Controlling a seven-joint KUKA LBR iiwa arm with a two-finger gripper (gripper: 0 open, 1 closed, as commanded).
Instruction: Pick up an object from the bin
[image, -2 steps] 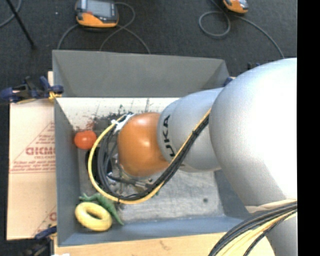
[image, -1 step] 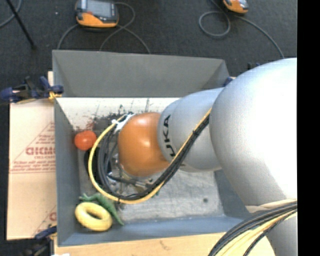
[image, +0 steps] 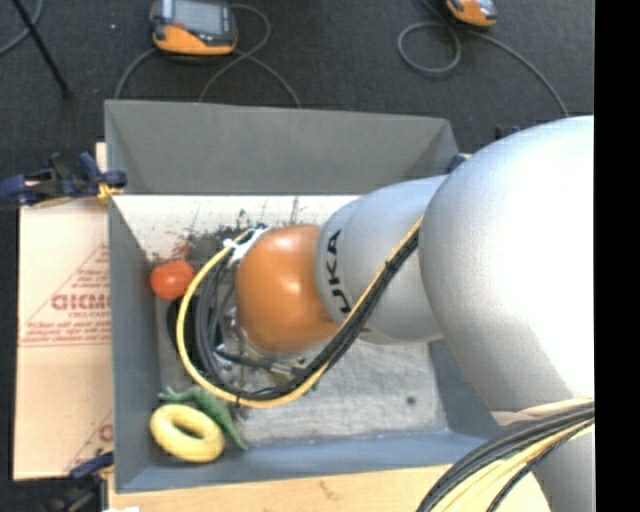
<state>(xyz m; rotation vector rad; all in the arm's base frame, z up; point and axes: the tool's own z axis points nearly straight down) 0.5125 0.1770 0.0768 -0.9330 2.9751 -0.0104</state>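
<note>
Cables (image: 197, 330) loop round the arm's orange wrist cover (image: 285, 290), which hangs low inside the grey bin (image: 280, 150). Beneath it sits the gripper (image: 243, 365), just up and to the right of a yellow ring (image: 186, 432). Whether it is clenched or released I cannot tell from here. A green piece (image: 218, 410) lies against the ring's upper right side, nearest the gripper. An orange-red ball (image: 172, 280) rests well above the ring, by the left wall.
</note>
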